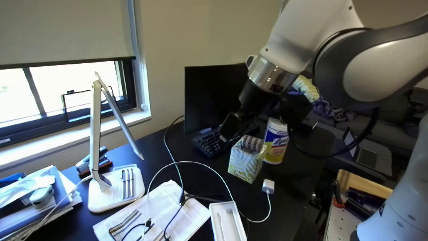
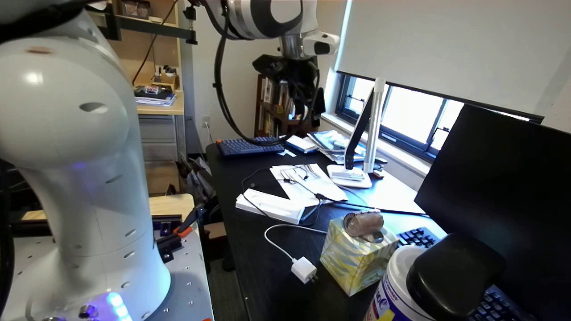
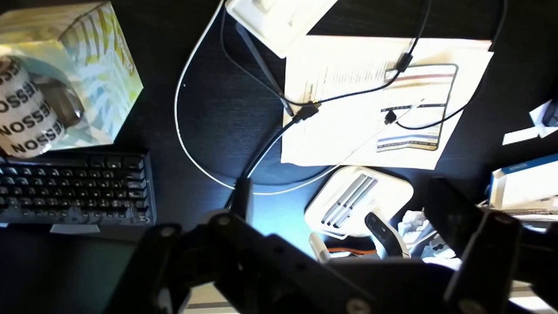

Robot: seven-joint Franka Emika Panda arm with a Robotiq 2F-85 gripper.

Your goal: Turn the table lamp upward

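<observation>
- Location: the table lamp (image 1: 95,134) stands upright on the desk (image 1: 284,207), near the window (image 1: 20,97).
- Clearance: the lamp and the jaws are well apart, with a visible gap in both exterior views.
- Jaws: spread wide apart in the wrist view, with nothing in their grip.
- Alignment: in the wrist view, the base (image 3: 388,192) of the lamp shows in the gap between the jaws, lower and farther off.
- Height: the jaws hang above the desk; their exact level relative to the lamp is hard to judge from these angles.
- Base: flat, white, rectangular, with rounded corners; three slim grey items (image 1: 127,183) lie side by side on its upper face.
- Post (image 1: 96,110): slim, white-silver, dark on one face, rising from the base.
- Head (image 1: 120,117): a long, flat, pale bar, hinged at the post's top and folded down at a sharp angle, its free end toward the desk.
- Surroundings: loose papers (image 1: 164,199) lie just beside the base; a tissue box (image 1: 242,164) stands farther along the desk.
</observation>
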